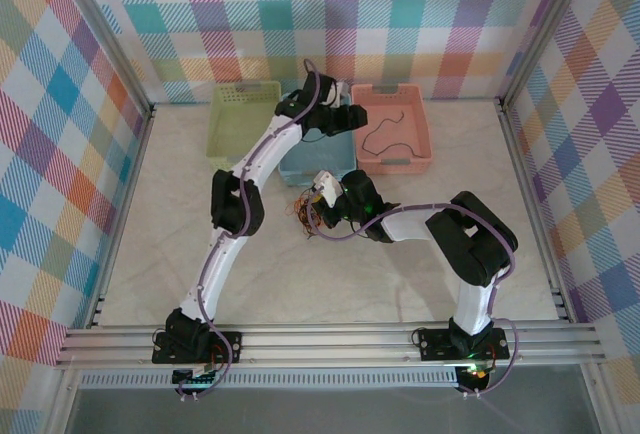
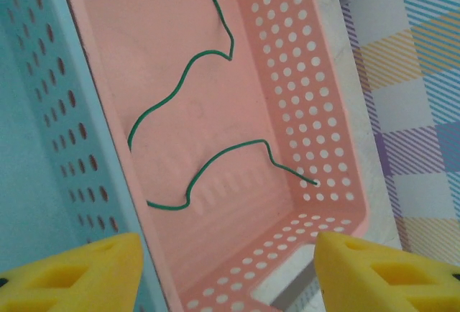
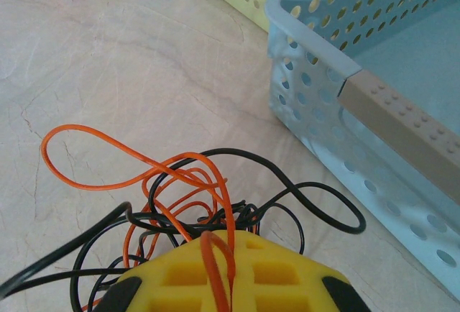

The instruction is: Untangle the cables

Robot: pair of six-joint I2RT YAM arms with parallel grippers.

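Yellow pads (image 3: 287, 254) of right hand (image 3: 231, 272) pressed together, pinching orange cable (image 3: 210, 251). Cables (image 3: 187, 182): thin orange and black loops tangled on surface (image 3: 108, 53), beside blue basket (image 3: 345, 60). Left wrist view: left hand (image 2: 230, 269) spread wide, empty, above pink basket (image 2: 309, 96) holding loose green cable (image 2: 180, 85).

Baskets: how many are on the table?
3, in a row at the far edge of the table: a green basket on the left, a blue basket in the middle, partly covered by the left arm, and a pink basket on the right. No others seem hidden.
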